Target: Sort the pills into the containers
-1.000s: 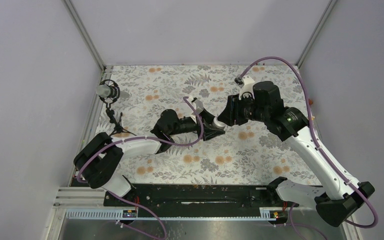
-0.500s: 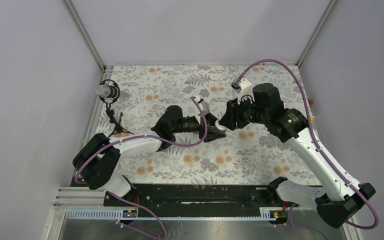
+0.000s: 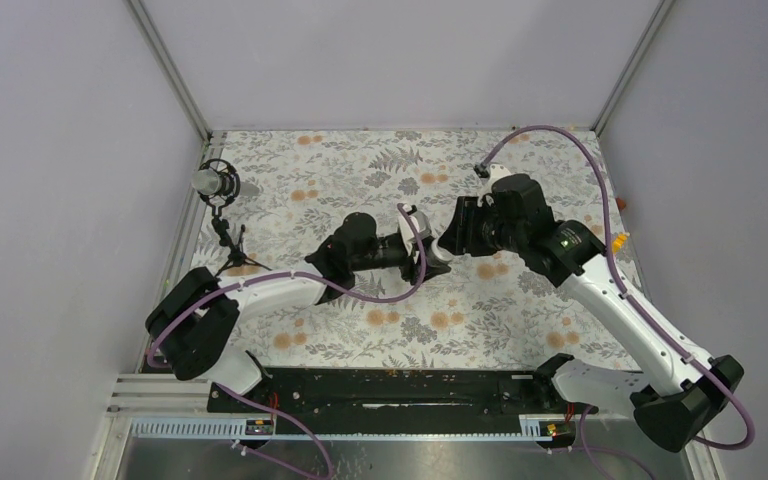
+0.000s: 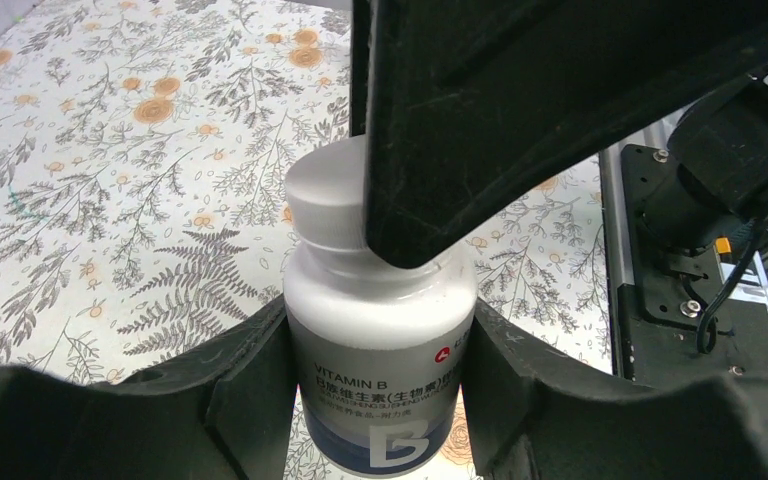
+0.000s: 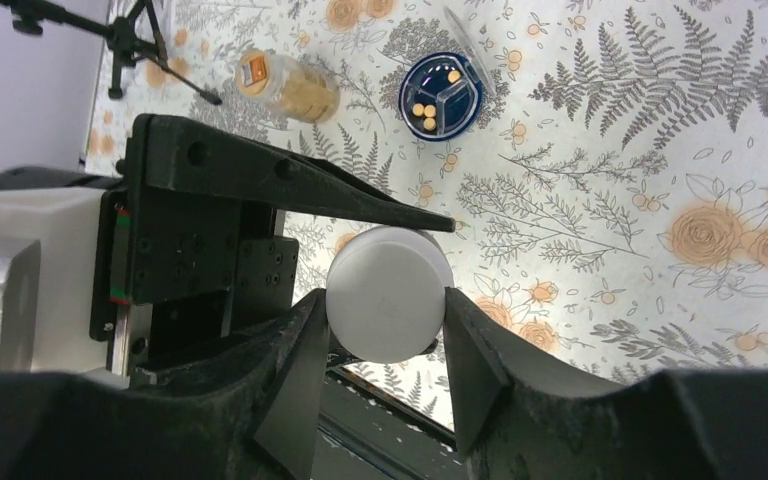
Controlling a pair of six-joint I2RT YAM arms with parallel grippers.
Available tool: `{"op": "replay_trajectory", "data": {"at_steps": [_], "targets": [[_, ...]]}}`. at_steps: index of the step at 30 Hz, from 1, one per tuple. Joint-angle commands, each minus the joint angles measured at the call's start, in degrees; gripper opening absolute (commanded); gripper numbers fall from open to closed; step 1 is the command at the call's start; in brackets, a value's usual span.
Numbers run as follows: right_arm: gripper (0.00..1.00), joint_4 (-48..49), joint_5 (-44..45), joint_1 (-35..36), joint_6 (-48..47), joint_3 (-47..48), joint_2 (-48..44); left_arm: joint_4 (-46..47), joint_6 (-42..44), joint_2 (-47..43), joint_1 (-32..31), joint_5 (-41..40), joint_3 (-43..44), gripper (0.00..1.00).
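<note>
One white bottle [image 4: 380, 400] mid-frame, clamped at body by left end effector [image 4: 375, 322], pinched at its one cap [image 5: 388, 280] by right end effector [image 5: 385, 310]. Upper left of right wrist view: one clear bottle [image 5: 285, 88] standing on counter [image 5: 610, 150]. Just right of it: one round blue case [image 5: 440, 95], four orange pills [image 5: 425, 112] visible inside.

The bottle [image 4: 380, 340] sits in the left gripper [image 4: 375, 330], its cap [image 5: 388, 290] in the right gripper [image 5: 385, 300]. In the right wrist view, a case [image 5: 408, 72] holding pills [image 5: 423, 109] lies at twelve o'clock from the cap, a second bottle [image 5: 295, 90] at eleven.
</note>
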Motion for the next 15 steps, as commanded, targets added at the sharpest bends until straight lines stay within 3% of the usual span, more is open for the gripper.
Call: {"op": "replay_trajectory", "data": {"at_steps": [1, 7, 15], "targets": [[0.5, 5.7, 6.46, 0.7, 8.5, -2.84, -2.28, 4.5, -0.18, -0.86, -1.4, -2.94, 3.53, 0.0], [0.51, 16.58, 1.95, 0.75, 6.64, -8.71, -5.95, 4.29, -9.09, 0.19, -1.34, -3.97, 5.64, 0.0], [0.54, 13.74, 1.92, 0.78, 0.57, -7.33, -5.13, -2.96, -9.78, 0.43, -1.42, -6.3, 8.8, 0.0]]}}
